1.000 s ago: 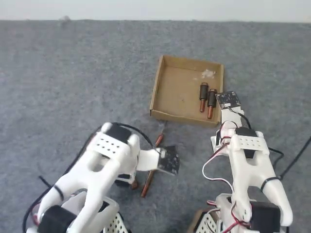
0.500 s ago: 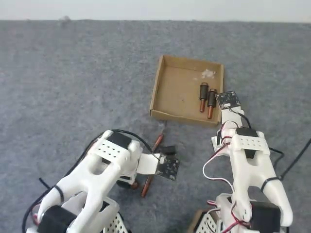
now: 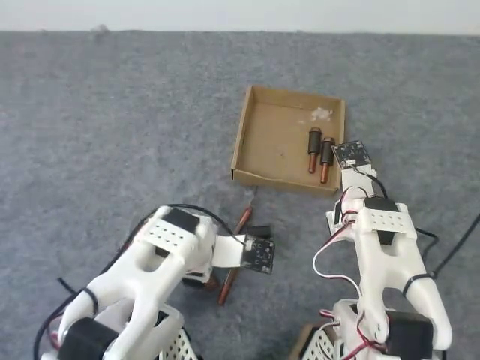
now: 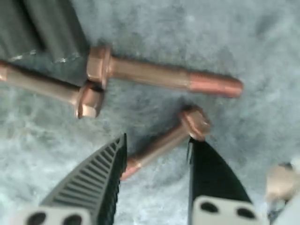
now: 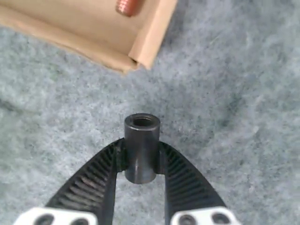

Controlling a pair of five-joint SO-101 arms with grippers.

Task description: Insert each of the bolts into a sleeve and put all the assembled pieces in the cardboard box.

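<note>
In the left wrist view my left gripper [image 4: 157,143] is open just above the grey carpet, and a short copper bolt [image 4: 164,140] lies slanted between its fingers. Two longer copper bolts [image 4: 164,76] [image 4: 49,86] lie beyond it, head to head. My right gripper [image 5: 140,150] is shut on an upright black sleeve [image 5: 142,140], just outside the cardboard box's corner [image 5: 143,47]. The cardboard box [image 3: 247,139] holds two assembled pieces [image 3: 314,150] [image 3: 326,160] near its right wall. From above, copper bolts [image 3: 244,219] [image 3: 226,285] show beside the left arm's wrist [image 3: 257,253].
Two black sleeves lie beyond the bolts in the left wrist view. Black cables [image 3: 142,221] trail around the left arm's base. Open grey carpet [image 3: 112,112] stretches left of and behind the box.
The left arm has come down slightly, its wrist settling lower over the bolts. The right arm and its sleeve have stayed still.
</note>
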